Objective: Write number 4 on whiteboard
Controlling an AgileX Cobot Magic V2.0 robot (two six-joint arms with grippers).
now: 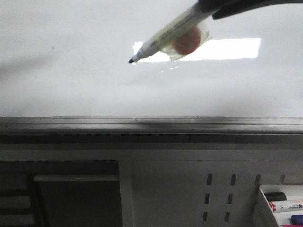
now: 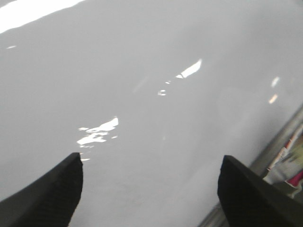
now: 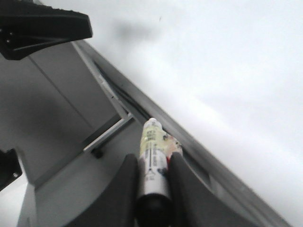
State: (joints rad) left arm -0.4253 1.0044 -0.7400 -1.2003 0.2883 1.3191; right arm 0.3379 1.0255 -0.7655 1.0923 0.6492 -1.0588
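Whiteboard (image 1: pixel 71 85) carries no number 4 yet; right gripper (image 3: pixel 152 172) clamps a marker (image 1: pixel 165 38) over its upper right, left gripper (image 2: pixel 149 189) gapes empty.

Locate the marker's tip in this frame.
In the front view, the marker, clamped in the right gripper, slants down-left, its black tip in front of the whiteboard just left of the bright glare, slightly left of centre.

whiteboard (image 1: pixel 71 85): 1 | held marker (image 1: pixel 165 35): 1 | tray (image 1: pixel 262 208): 1 | tray markers (image 1: pixel 285 205): 3
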